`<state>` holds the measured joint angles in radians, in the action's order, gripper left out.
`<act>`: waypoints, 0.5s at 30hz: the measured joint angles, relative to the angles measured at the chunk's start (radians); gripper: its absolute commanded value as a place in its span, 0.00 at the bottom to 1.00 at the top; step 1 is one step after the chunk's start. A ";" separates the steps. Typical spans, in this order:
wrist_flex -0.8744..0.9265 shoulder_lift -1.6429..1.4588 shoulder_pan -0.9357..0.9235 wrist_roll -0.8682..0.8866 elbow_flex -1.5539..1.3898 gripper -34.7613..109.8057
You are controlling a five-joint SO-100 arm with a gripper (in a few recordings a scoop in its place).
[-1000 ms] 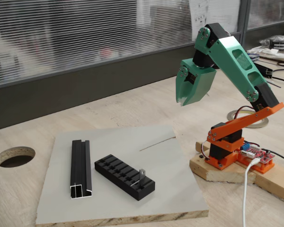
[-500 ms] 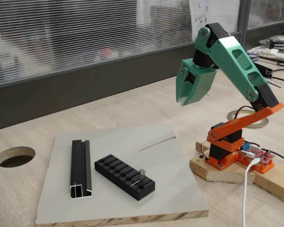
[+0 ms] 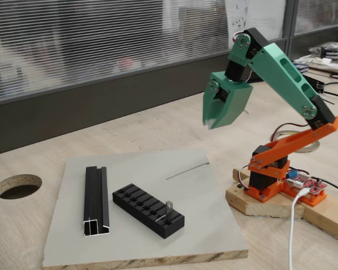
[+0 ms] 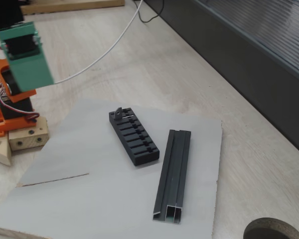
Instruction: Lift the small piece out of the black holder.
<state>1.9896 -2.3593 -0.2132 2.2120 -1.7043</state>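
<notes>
Your green two-finger end effector [image 3: 209, 123] hangs high in the air, well apart from the work, tips pointing down at the pale wooden tabletop [image 3: 158, 129]. It carries nothing. Its tips look close together in a fixed view, but whether they are clenched or slightly released I cannot tell from either angle.

The small, thin grey metal tab [image 3: 169, 207] stands upright in one of the end slots of the long, low black slotted block [image 3: 148, 210], at the end nearer the arm's orange base [image 3: 267, 180]. That slot is what keeps the tab on edge, so its top sticks up above the block and gives you something to pinch. In another fixed view the tab [image 4: 119, 112] shows at the end of the block [image 4: 133, 136] closest to the robot, which suits your reach.

The block lies flat on a grey board [image 3: 197, 185] set on the tabletop, with a longer black U-channel rail [image 3: 96, 201] lying beside it, near but not touching. Leave the rail alone.

The lift has not begun, in my judgement. You will need to descend over the block's near end, line the jaws across the tab's thin faces, and pull straight up so it does not bind in the slot.
</notes>
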 measured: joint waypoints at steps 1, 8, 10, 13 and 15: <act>0.000 0.000 0.074 0.086 0.000 0.33; 0.000 0.000 0.477 0.640 -0.018 0.33; 0.000 0.000 0.529 0.699 -0.061 0.33; -0.011 0.029 0.597 0.733 -0.115 0.33; -0.052 0.048 0.630 0.742 -0.137 0.33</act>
<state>1.9374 -2.3117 0.4172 2.9544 -1.8408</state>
